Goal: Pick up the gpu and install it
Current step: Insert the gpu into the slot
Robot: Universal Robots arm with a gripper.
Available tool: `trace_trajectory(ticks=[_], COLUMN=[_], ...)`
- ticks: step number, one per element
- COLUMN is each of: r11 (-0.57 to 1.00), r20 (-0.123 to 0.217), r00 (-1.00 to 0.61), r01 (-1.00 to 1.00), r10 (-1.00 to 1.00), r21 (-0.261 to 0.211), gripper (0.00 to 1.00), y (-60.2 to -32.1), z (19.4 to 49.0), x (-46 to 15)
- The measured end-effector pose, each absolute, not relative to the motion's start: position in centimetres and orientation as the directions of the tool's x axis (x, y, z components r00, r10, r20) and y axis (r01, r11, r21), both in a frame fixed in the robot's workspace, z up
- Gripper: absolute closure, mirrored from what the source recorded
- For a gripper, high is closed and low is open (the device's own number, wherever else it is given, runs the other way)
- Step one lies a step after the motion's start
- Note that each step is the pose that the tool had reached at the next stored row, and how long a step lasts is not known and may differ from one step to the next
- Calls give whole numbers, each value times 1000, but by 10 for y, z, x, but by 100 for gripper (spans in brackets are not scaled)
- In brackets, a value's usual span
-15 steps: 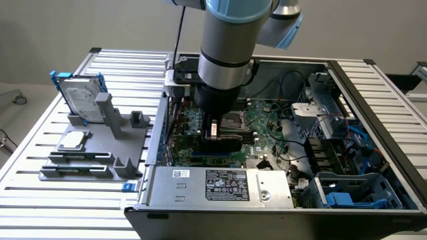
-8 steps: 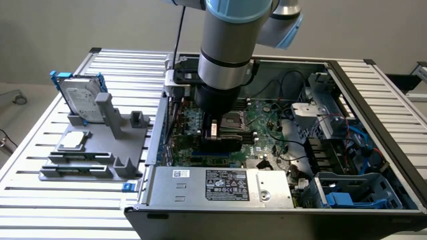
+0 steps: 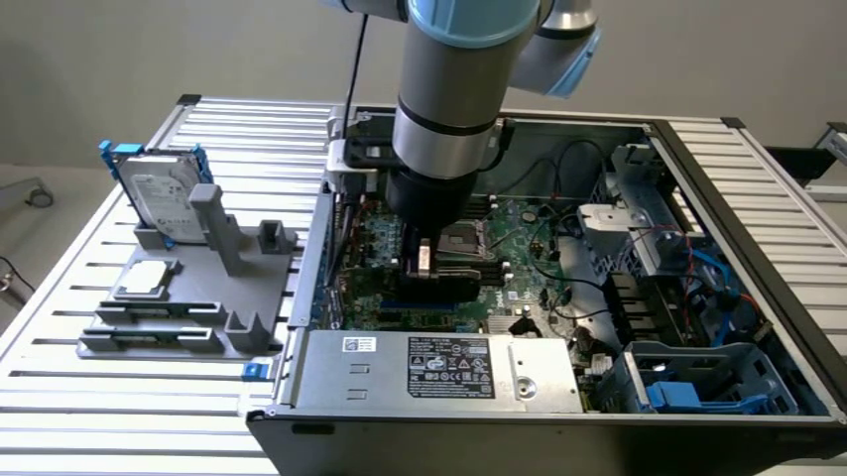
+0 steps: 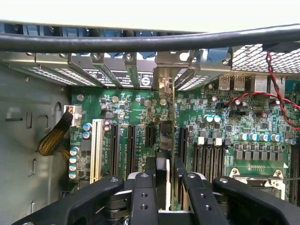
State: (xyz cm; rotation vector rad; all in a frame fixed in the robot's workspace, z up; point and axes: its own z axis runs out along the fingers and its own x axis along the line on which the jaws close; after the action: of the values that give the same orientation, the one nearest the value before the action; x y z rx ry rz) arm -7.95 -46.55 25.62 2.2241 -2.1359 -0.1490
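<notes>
Your gripper (image 3: 426,260) is hanging inside the computer case (image 3: 741,228), just above the motherboard (image 3: 530,233). It is grasping the gpu (image 3: 431,284), which is standing on edge over the motherboard.

At the wrist, the fingers (image 4: 151,168) are pinching the gpu (image 4: 164,136) by its flat faces. You are seeing it edge-on, above the motherboard's black slots (image 4: 132,143). Its long axis is running along those slots, and its grey bracket (image 4: 164,89) is pointing at the rear openings beyond the motherboard's edge.

You seem to be seating the card. Hold it upright, parallel over one slot, with the bracket meeting its opening, and press straight down.
</notes>
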Motion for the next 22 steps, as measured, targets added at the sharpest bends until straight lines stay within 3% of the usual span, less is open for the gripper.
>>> trace_trajectory(ticks=[10,11,14,15,19,20,22], r11=[-42,-42,-42,-42,-42,-42,-42], r20=[-33,-32,-32,-32,-32,-32,-32], r00=[39,39,39,39,39,39,39], r01=[-994,-994,-994,-994,-994,-994,-994], r10=[-999,-999,-999,-999,-999,-999,-999], r21=[105,105,106,106,106,106,106], gripper=[72,66,60,48,42,36,36], y=[-466,-466,-466,-466,-466,-466,-466], z=[255,255,255,256,261,263,266], x=[-80,-79,-79,-79,-79,-79,-79])
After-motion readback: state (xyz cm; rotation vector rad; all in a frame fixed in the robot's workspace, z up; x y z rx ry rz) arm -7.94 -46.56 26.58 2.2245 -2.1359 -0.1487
